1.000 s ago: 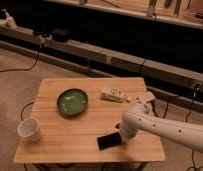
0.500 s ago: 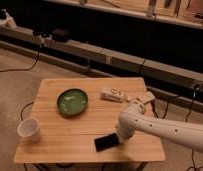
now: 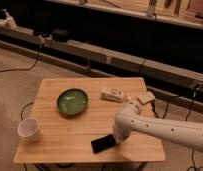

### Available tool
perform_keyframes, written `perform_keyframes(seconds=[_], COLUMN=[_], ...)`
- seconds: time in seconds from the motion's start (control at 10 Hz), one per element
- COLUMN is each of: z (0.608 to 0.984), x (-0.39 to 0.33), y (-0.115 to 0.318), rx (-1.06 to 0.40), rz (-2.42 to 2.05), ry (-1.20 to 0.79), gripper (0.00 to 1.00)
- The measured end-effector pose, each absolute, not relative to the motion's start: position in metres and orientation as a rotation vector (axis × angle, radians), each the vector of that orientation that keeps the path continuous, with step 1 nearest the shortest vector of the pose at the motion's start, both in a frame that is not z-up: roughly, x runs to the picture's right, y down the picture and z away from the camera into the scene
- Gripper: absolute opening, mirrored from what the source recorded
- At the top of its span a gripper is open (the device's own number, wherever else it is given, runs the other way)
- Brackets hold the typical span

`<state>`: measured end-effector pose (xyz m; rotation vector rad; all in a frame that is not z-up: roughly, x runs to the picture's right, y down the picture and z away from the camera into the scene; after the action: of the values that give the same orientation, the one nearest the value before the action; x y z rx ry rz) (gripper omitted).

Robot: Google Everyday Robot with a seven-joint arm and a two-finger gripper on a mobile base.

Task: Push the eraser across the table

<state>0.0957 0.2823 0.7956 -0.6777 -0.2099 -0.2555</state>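
Eraser, a flat black rectangular block [image 3: 103, 144], lay by the near edge of the light wooden plank table [image 3: 65, 136]. White arm's gripper [image 3: 118, 137] met its right end; grip state could not be told. Green round bowl [image 3: 72, 102] sat farther left.

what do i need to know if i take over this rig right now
Claw: low at the front right of the table, at the right end of the eraser, seemingly touching it.
Eraser: flat on the table near the front edge, right of middle.
Done: claw placed against the eraser.
Left: the rest of the push, probably leftward, in front of the bowl, toward the cup.
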Motion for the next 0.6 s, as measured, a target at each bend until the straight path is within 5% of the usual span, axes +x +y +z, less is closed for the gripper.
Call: perform_keyframes(seconds=[0.6], z=[0.792], x=[0.076], y=[0.292], rx=[-0.693], rz=[-0.304], ry=[-0.229], gripper=[0.0])
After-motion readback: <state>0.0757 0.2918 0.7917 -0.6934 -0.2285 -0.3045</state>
